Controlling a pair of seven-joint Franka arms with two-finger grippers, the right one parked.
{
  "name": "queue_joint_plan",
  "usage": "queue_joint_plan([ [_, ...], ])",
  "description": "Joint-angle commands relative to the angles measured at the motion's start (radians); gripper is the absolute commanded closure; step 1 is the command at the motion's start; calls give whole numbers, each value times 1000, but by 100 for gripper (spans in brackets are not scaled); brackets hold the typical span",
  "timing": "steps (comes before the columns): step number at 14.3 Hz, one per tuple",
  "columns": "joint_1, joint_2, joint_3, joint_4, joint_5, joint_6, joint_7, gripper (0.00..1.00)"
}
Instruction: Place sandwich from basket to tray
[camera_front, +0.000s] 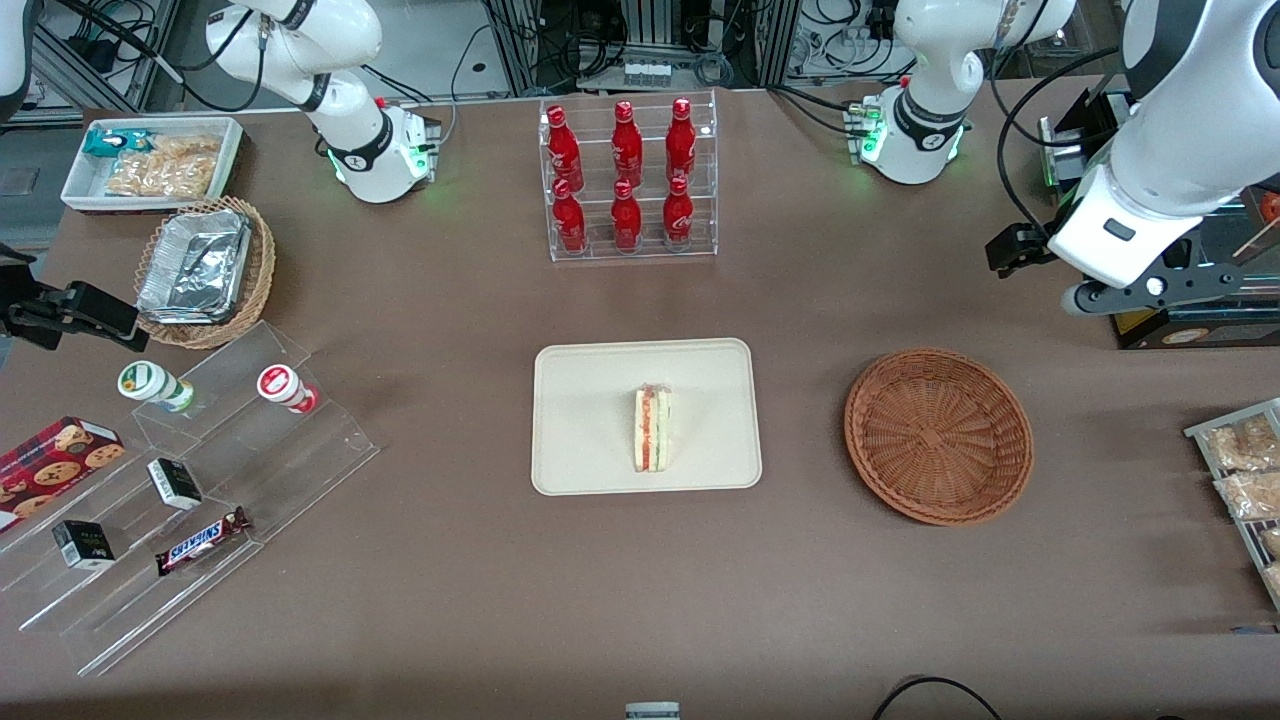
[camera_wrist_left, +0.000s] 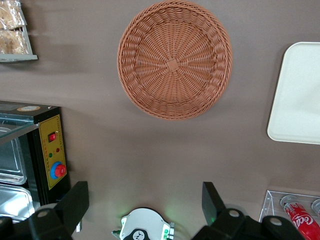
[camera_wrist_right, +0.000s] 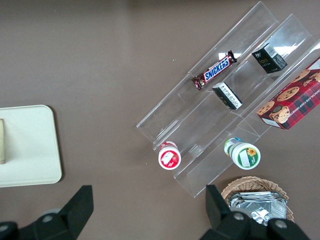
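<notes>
You are looking at a brown table (camera_front: 450, 620) from the front. A cream-beige rectangular tray (camera_front: 580, 380) lies near the table's middle, and the sandwich (camera_front: 652, 430) rests on it, around the tray's centre, its red and green filling stripes facing up. The round reddish-brown wicker basket (camera_front: 938, 435) sits on the table beside the tray, toward the working arm's end, apart from it, and holds nothing.

Your left arm's end effector (camera_wrist_left: 145, 197) is raised above the table near the working arm's end, farther from the front camera than the basket. Its two fingers (camera_wrist_left: 75, 200) are spread wide with nothing between them, and the basket (camera_wrist_left: 175, 59) and a corner of the tray (camera_wrist_left: 295, 95) show in the wrist view.

Farther from the front camera than the tray, a clear rack of red soda bottles (camera_front: 627, 175) stands upright. Toward the parked arm's end lies a clear stepped display (camera_front: 200, 500) carrying a Snickers bar (camera_front: 203, 540).
</notes>
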Motion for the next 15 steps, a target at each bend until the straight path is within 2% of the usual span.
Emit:
queue_joint_plan([
  [1,2,-19,4,-16,-46,3,3,0],
  [4,3,-11,4,-7,-60,-2,3,0],
  [7,5,29,4,62,-60,-3,3,0],
  [15,3,53,2,67,-60,6,-2,0],
])
